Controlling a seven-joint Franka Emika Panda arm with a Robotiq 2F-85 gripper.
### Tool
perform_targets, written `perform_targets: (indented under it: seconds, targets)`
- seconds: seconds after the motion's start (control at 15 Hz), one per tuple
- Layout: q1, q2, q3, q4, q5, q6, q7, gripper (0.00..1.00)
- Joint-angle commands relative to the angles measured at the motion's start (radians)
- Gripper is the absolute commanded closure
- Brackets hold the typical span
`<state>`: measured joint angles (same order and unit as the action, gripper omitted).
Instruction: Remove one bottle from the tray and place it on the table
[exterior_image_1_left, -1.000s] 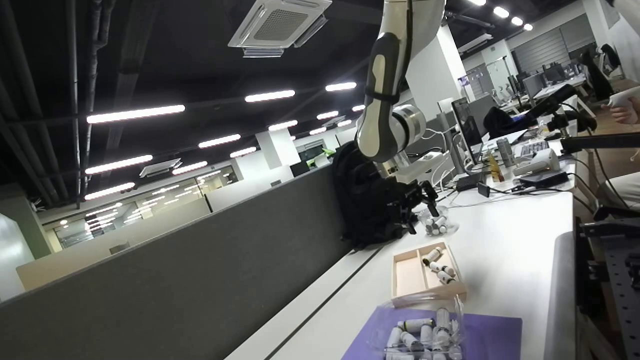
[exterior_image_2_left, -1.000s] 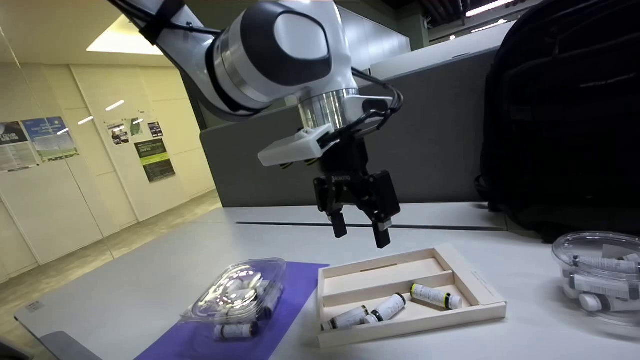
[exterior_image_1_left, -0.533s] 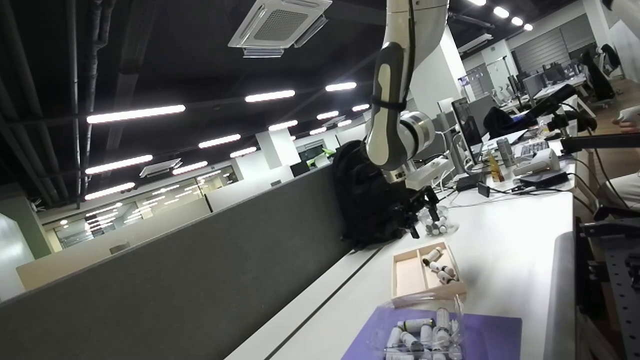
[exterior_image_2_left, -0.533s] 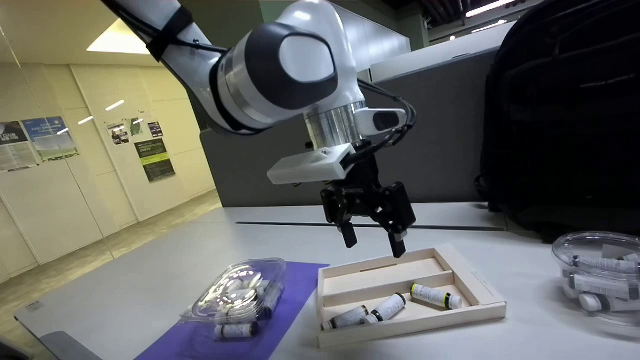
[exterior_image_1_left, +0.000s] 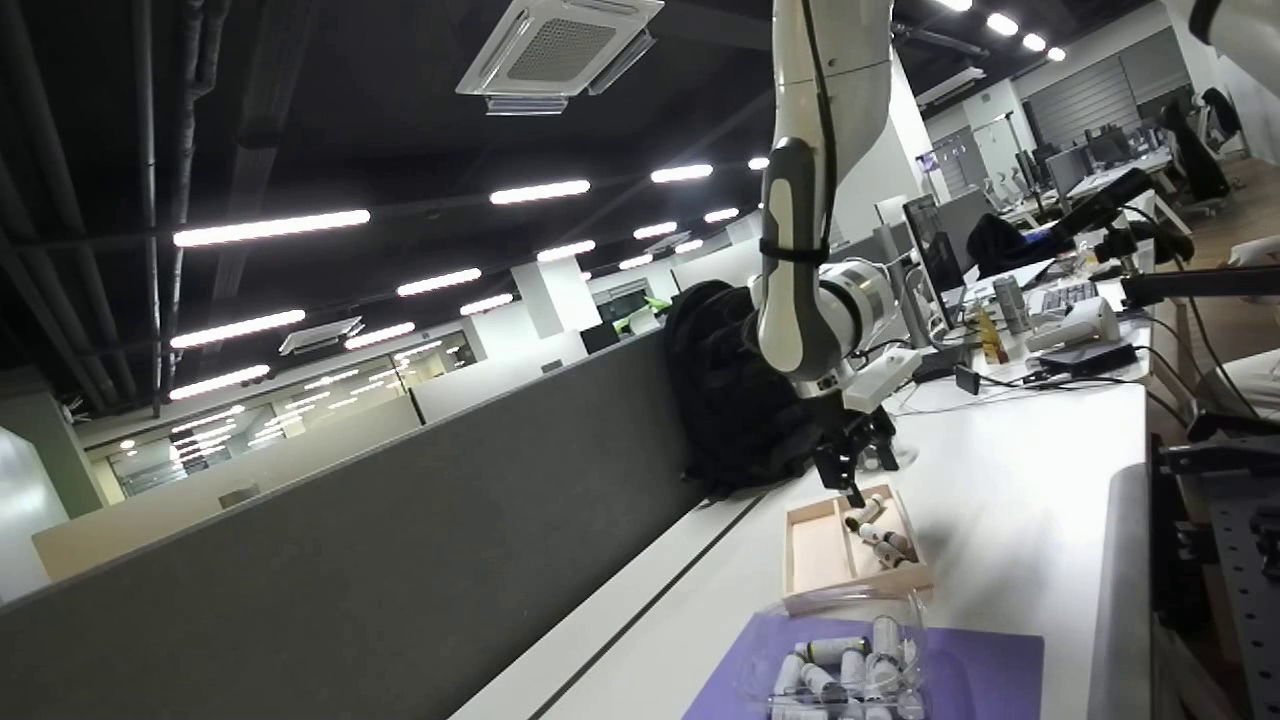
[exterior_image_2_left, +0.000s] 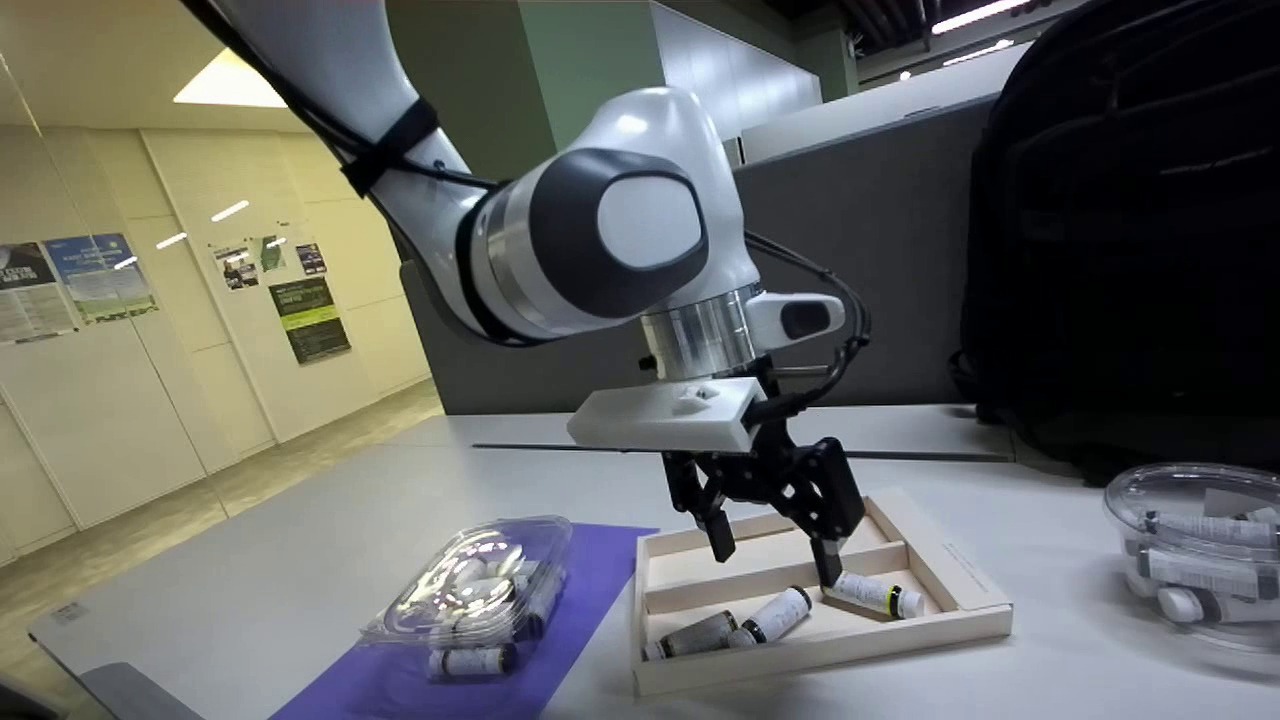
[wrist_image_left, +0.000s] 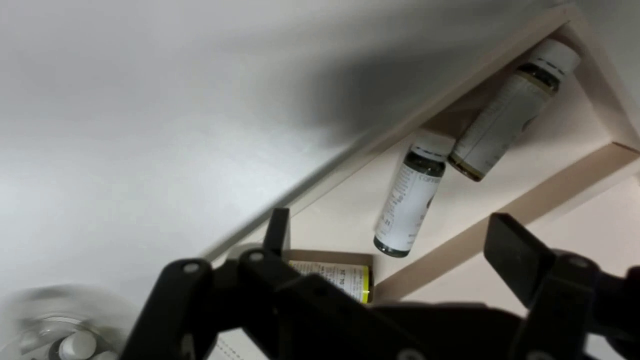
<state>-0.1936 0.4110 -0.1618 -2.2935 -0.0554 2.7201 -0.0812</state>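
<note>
The light wooden tray (exterior_image_2_left: 825, 660) lies on the white table (exterior_image_2_left: 250, 520); it also shows in an exterior view (exterior_image_1_left: 815, 555). Its bottles share one compartment: a yellow-banded bottle (exterior_image_2_left: 875, 596), a middle bottle (exterior_image_2_left: 775, 615) and a bottle at the far end (exterior_image_2_left: 700, 634). My gripper (exterior_image_2_left: 775, 555) is open and empty above the tray, fingers pointing down. In the wrist view the middle bottle (wrist_image_left: 407, 207) lies between and beyond the open fingertips (wrist_image_left: 390, 242). The left finger partly hides the yellow-banded bottle (wrist_image_left: 345, 280). The end bottle (wrist_image_left: 505, 120) touches or nearly touches the middle one's cap.
A clear clamshell box (exterior_image_2_left: 480, 585) of bottles stands on a purple mat (exterior_image_2_left: 600, 570) beside the tray. A round clear container (exterior_image_2_left: 1200, 560) with bottles stands on the tray's other side. A black backpack (exterior_image_2_left: 1120, 250) and grey partition (exterior_image_2_left: 890, 280) stand behind.
My gripper has come down toward the tray, shifting somewhat to the right in the exterior views. Its fingers have stayed open. The bottles and tray have not moved.
</note>
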Motion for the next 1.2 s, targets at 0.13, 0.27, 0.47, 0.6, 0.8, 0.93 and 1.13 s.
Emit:
perform_targets:
  seconds: [0.13, 0.27, 0.47, 0.6, 0.8, 0.93, 1.13]
  targets:
    - [-0.013, 0.091, 0.034, 0.069, 0.028, 0.023, -0.016, 0.0]
    - [-0.013, 0.113, 0.04, 0.085, 0.032, 0.022, -0.017, 0.0]
    - [-0.015, 0.138, 0.042, 0.105, 0.029, 0.021, -0.018, 0.11]
    - [-0.017, 0.152, 0.041, 0.117, 0.028, 0.02, -0.019, 0.33]
    - [-0.021, 0.169, 0.04, 0.134, 0.028, 0.018, -0.02, 0.55]
    - [-0.021, 0.181, 0.039, 0.145, 0.026, 0.016, -0.02, 0.68]
    - [-0.021, 0.192, 0.038, 0.156, 0.024, 0.015, -0.021, 0.88]
